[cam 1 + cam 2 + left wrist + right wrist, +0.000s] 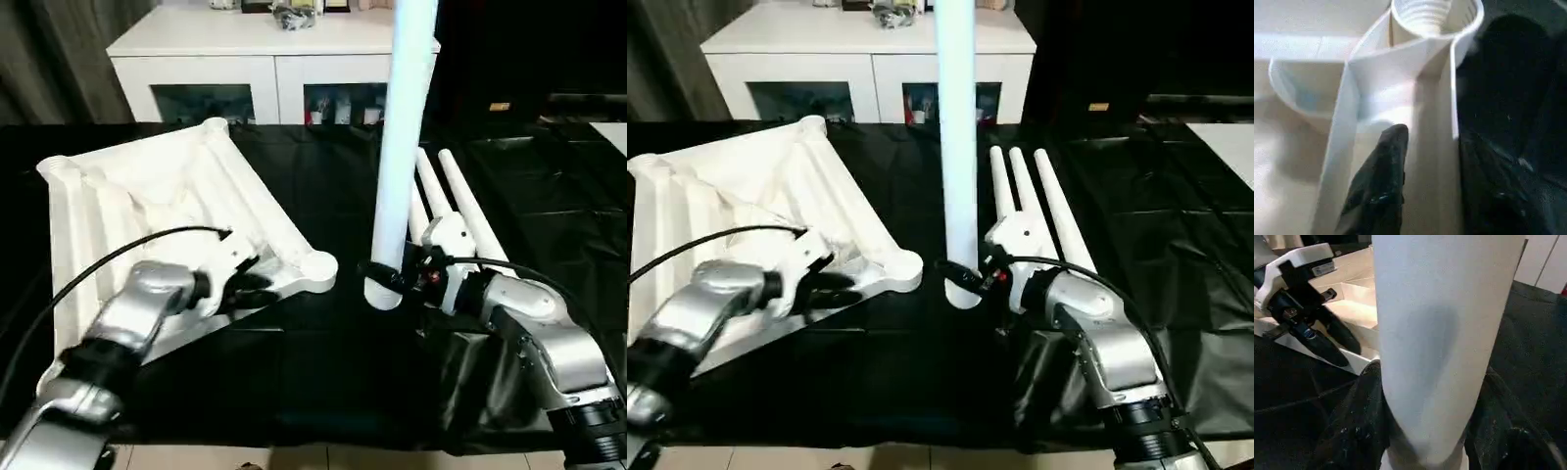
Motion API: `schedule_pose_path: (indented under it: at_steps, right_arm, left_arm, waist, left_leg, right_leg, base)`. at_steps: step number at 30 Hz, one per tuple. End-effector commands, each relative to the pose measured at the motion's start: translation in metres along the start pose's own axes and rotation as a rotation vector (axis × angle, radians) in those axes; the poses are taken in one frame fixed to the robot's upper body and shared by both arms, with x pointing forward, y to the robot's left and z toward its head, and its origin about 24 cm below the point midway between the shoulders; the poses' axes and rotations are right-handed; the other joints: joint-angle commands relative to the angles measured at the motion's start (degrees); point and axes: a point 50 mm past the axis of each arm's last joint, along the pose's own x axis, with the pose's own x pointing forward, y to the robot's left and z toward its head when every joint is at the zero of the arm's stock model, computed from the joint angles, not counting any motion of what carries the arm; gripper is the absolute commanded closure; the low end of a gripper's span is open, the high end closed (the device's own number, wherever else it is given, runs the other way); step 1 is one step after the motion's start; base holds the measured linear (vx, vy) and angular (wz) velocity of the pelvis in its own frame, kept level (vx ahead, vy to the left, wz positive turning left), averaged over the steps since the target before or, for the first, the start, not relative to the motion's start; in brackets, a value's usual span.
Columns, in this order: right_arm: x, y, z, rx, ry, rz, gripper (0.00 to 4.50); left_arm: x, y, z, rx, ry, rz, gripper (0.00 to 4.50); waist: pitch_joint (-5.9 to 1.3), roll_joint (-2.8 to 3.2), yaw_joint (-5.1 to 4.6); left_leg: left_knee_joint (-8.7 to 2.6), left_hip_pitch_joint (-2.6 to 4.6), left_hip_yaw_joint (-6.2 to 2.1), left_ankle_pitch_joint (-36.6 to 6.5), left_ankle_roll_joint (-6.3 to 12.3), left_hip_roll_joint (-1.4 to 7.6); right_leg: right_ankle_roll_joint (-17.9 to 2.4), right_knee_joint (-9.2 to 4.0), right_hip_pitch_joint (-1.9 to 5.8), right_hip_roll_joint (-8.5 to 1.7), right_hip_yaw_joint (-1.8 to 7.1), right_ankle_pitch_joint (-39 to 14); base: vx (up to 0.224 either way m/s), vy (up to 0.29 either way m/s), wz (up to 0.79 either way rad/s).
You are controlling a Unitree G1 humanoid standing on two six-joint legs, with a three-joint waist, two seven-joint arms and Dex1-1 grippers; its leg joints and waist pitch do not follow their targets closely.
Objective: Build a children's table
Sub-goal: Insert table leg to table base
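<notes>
Two grippers are at work over a table draped in black sheeting (323, 392). On the robot's left, the white tabletop (147, 206) lies underside up and askew, its ribs showing and its far corner pointing toward the white cabinet with dark glass doors (265, 69) at the back. The left gripper (243, 286) sits at the tabletop's near edge, just short of the rounded corner socket (315, 268). In the left wrist view one black finger (1378, 191) rests inside the edge channel and the other (1488, 191) lies outside the rim wall, so the jaws straddle that wall (1453, 93); whether they press on it cannot be told. The threaded socket (1425, 14) stands just ahead of the fingertips.

To the right of that corner, apart from it, the right gripper (392, 277) is clenched on a white tapered leg (402, 137), held upright by its lower end, with the rest rising out of frame. The right wrist view shows the leg (1435, 342) between both black fingers (1356, 426). Beyond the right gripper, three more legs (1034, 191) lie side by side on the sheeting, pointing away from the robot.
</notes>
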Motion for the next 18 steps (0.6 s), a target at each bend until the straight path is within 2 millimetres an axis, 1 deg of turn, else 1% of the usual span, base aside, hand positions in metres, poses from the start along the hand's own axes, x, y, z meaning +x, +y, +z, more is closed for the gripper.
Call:
schedule_pose_path:
  at_steps: [1,2,3,4,5,6,7,11,12,13,18]
  right_arm:
    - [0.000,0.002,0.004,-0.007,-0.013,0.019,2.65]
    - [0.000,0.002,0.004,-0.008,-0.012,0.020,2.65]
    - [0.000,0.002,0.004,-0.008,-0.012,0.020,2.65]
    - [0.001,0.003,0.004,-0.007,-0.012,0.022,2.65]
    - [0.001,0.003,0.004,-0.006,-0.013,0.023,2.65]
    - [0.001,0.003,0.004,-0.005,-0.013,0.024,2.65]
    - [0.002,0.003,0.004,-0.004,-0.014,0.026,2.65]
    - [0.004,0.003,0.005,0.004,-0.023,0.026,2.65]
    - [0.004,0.003,0.005,0.004,-0.023,0.026,2.65]
    - [0.005,0.003,0.006,0.015,-0.032,0.021,2.65]
    - [0.008,0.001,0.010,0.075,-0.069,0.017,2.66]
  left_arm:
    - [-0.007,0.002,-0.003,-0.014,0.030,0.020,3.31]
    - [-0.009,0.001,-0.005,-0.017,0.038,0.029,3.45]
    - [-0.009,0.001,-0.005,-0.017,0.039,0.032,3.45]
    - [-0.009,0.001,-0.005,-0.016,0.038,0.034,3.57]
    - [-0.009,0.001,-0.005,-0.017,0.034,0.037,3.61]
    - [-0.009,0.001,-0.005,-0.017,0.033,0.038,3.61]
    - [-0.008,0.000,-0.005,-0.015,0.031,0.038,3.74]
    - [-0.004,-0.004,-0.004,0.001,0.026,0.037,4.14]
    - [-0.004,-0.004,-0.004,0.001,0.026,0.037,4.14]
    - [-0.003,-0.007,-0.004,0.011,0.024,0.039,4.39]
    - [-0.002,-0.016,-0.006,0.077,0.002,0.010,4.50]
  waist:
    - [-3.58,-0.20,0.03]
    - [-3.62,-0.30,0.07]
    - [-3.62,-0.29,0.07]
    - [-3.65,-0.24,0.10]
    - [-3.68,-0.45,0.15]
    - [-3.65,-0.47,0.15]
    - [-3.66,-0.36,0.16]
    - [-3.72,-0.36,0.11]
    - [-3.70,-0.37,0.08]
    - [-3.72,-0.35,0.09]
    - [-3.65,-0.39,-0.02]
  left_leg:
    - [-4.42,1.34,-1.19,-14.4,0.04,3.06]
    - [-4.40,1.37,-1.14,-14.3,0.04,3.03]
    - [-4.36,1.32,-1.16,-14.0,0.13,2.99]
    - [-4.30,1.31,-1.09,-13.6,0.27,2.91]
    - [-4.27,1.21,-1.09,-13.1,0.43,2.91]
    - [-4.30,1.20,-1.11,-13.1,0.48,2.90]
    - [-4.31,1.21,-1.13,-13.0,0.53,2.93]
    - [-4.26,1.10,-1.12,-12.6,0.71,2.92]
    - [-4.25,1.08,-1.13,-12.6,0.74,2.92]
    - [-4.29,1.17,-1.15,-12.9,0.74,2.96]
    - [-4.41,1.14,-1.16,-13.3,0.60,2.93]
  right_leg:
    - [-12.8,-4.56,2.06,-4.77,2.61,-10.7]
    - [-12.7,-4.56,2.03,-4.77,2.63,-10.8]
    - [-12.6,-4.56,2.03,-4.77,2.64,-10.6]
    - [-12.5,-4.62,2.01,-4.74,2.65,-10.4]
    - [-12.5,-4.59,2.08,-4.80,2.65,-10.1]
    - [-12.5,-4.59,2.07,-4.77,2.64,-10.1]
    - [-12.5,-4.57,2.04,-4.77,2.61,-10.1]
    - [-12.5,-4.54,2.10,-4.79,2.62,-9.3]
    - [-12.5,-4.54,2.10,-4.81,2.62,-9.3]
    - [-12.5,-4.55,2.06,-4.78,2.61,-9.7]
    - [-12.0,-4.67,1.96,-4.67,2.62,-10.6]
  base:
    - [0.000,0.000,0.00]
    - [0.000,0.000,0.00]
    - [0.000,0.000,0.00]
    - [0.000,0.000,0.00]
    - [0.000,0.000,0.00]
    - [0.000,0.000,0.00]
    - [0.000,0.000,0.00]
    - [0.000,0.000,0.00]
    - [0.000,0.000,0.00]
    - [0.000,0.000,0.00]
    - [0.000,0.000,0.00]
